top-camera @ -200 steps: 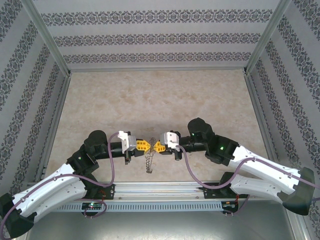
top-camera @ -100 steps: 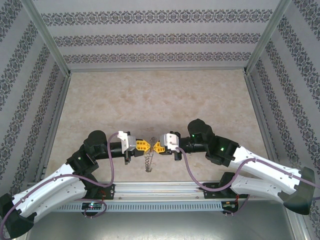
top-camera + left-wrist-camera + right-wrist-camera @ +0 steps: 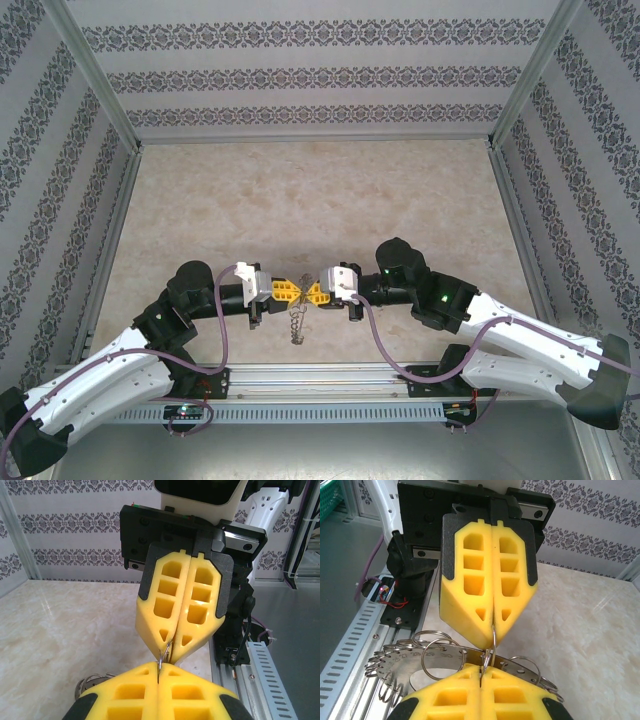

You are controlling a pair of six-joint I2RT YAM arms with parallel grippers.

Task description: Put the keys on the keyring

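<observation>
Two hands meet tip to tip just above the keyring (image 3: 445,662). The left hand (image 3: 296,291) and the right hand (image 3: 313,292) are each pressed shut on one thin wire loop (image 3: 493,632) at its rim. Nothing visible has moved since a second ago, so I judge the threading is paused, not finished. The keyring hangs over the tabletop (image 3: 300,200). I cannot make out the keys. No writing or brand can be read.

Beige marble-look table (image 3: 320,190), slotted metal rail (image 3: 320,378) at near edge.

Keyring (image 3: 445,656) partly behind right gripper (image 3: 482,670) (cropped at bottom edge)
</observation>
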